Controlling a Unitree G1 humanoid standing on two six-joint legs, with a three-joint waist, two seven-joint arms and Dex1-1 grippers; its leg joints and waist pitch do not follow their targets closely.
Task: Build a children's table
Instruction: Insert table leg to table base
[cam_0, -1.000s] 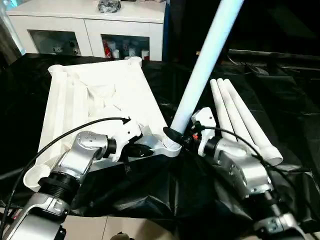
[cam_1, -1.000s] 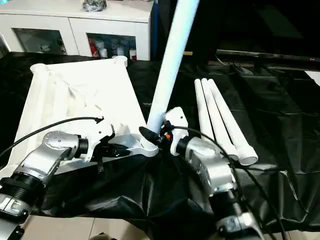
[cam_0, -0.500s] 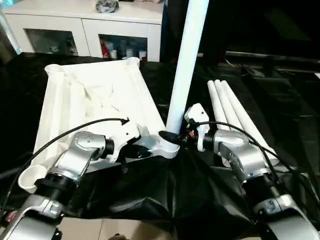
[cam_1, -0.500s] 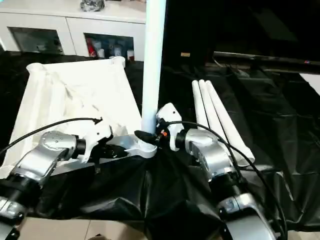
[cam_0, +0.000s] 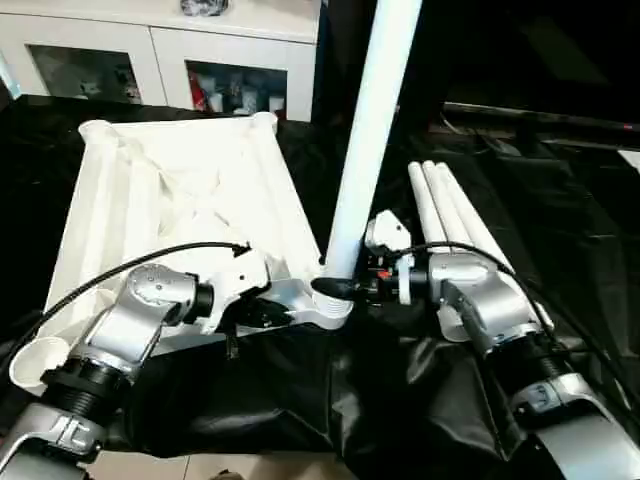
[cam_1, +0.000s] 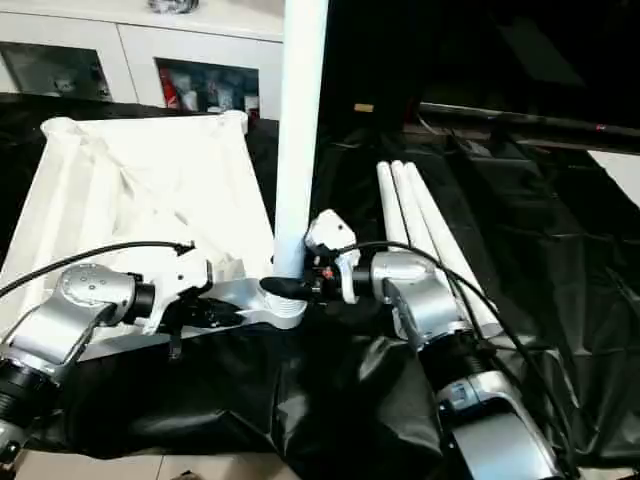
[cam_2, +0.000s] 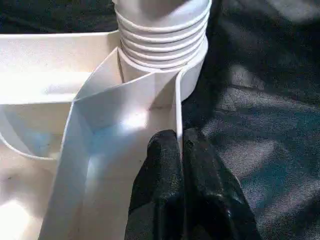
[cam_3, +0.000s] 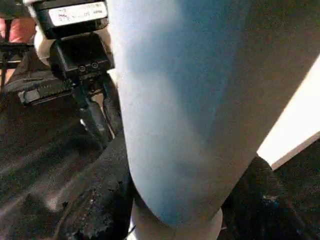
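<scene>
Table leg (cam_0: 365, 150) (top cut off) in right hand (cam_0: 335, 288), seemingly socketed.

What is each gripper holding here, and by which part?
The right gripper grips the upright leg near its bottom end, just above the corner socket. The left gripper is shut on a thin rib of the tabletop beside that socket.

Nothing here can be read. There's a white label (cam_3: 66, 13) with dark print on the black camera block in the right wrist view, but its characters are too blurred to make out. The bottles (cam_0: 222, 95) behind the cabinet glass are too small to give up any lettering.
</scene>
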